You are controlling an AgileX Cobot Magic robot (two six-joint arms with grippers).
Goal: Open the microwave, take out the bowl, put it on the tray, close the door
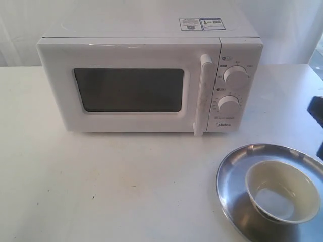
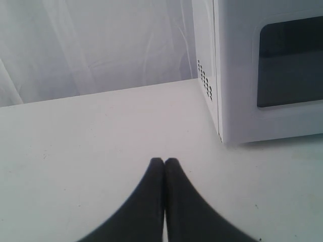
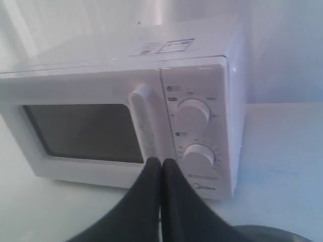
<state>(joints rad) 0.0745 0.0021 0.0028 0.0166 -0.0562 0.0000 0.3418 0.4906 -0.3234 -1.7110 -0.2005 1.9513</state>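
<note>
Closest to the camera, the small round cream-coloured bowl [image 1: 282,194] sits upright inside the large round shiny silver metal tray [image 1: 234,186], so this step looks done. Behind it, the white boxy microwave [image 1: 241,53] has its white front door with dark window [image 1: 128,89] shut flush. The left gripper [image 2: 164,161] and the right gripper [image 3: 161,161] are pressed together and hold nothing, probably because no work remains.
</note>
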